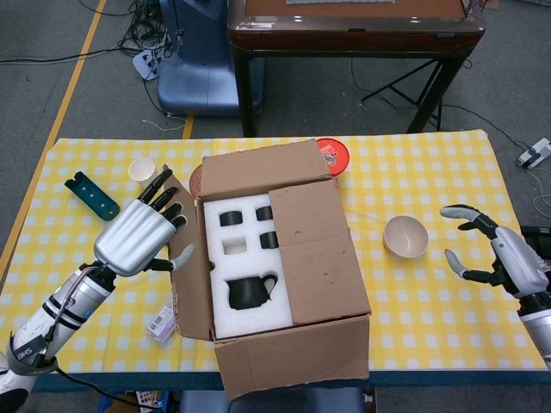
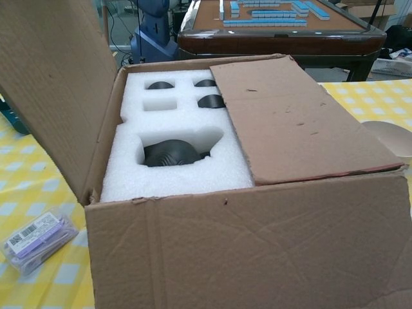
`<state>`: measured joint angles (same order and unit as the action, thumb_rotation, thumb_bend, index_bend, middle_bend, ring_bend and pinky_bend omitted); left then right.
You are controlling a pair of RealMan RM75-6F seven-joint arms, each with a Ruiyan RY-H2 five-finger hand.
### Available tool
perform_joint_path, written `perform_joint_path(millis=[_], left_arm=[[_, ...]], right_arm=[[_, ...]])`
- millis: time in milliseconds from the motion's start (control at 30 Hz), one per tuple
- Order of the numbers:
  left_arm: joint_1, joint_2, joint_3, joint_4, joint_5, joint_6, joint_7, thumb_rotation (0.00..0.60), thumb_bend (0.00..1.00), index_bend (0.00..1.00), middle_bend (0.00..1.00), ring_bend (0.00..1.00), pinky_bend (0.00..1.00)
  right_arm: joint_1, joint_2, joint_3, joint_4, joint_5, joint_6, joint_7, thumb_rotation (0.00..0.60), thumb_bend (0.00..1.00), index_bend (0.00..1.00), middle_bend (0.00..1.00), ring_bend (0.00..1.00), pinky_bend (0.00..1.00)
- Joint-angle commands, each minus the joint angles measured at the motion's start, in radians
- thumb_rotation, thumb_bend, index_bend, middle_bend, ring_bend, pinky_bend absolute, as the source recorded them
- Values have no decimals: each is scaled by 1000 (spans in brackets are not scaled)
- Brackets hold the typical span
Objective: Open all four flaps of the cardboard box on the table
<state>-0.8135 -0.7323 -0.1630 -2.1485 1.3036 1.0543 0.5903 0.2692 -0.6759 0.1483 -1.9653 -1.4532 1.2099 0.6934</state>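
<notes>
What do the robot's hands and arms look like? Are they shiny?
Yes. The left hand has a shiny silver metal back and black fingers. Its arm is white with black bands and a thin cable alongside. The right hand is silver-grey with darker fingers.

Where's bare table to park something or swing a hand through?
Free: the cloth between the cardboard box and the bowl, and the far right corner behind the right hand. Crowded: left side, where the left hand, paper cup, blue holder and wrapped packet sit.
</notes>
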Motion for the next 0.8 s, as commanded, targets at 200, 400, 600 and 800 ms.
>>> perform_joint_path(millis=[200,400,600,800], left_arm=[[27,14,13,15,-1,-16,16,37,447,655,437,200,0],[40,28,18,13,-48,-31,47,37,447,655,437,200,0],[71,14,3,21,-91,16,15,36,447,639,438,200,0],[120,2,-3,30,-154,45,-94,46,446,585,437,201,0]], right_arm=[[4,0,3,-6,-2,-2,-4,600,360,223,188,167,251],[5,-6,1,0,-10,-1,-10,600,360,224,188,167,251],[14,2,-8,-2,-43,-17,-31,600,362,224,188,167,251],[63,12,-15,-10,-120,-73,-117,600,525,223,189,167,251]])
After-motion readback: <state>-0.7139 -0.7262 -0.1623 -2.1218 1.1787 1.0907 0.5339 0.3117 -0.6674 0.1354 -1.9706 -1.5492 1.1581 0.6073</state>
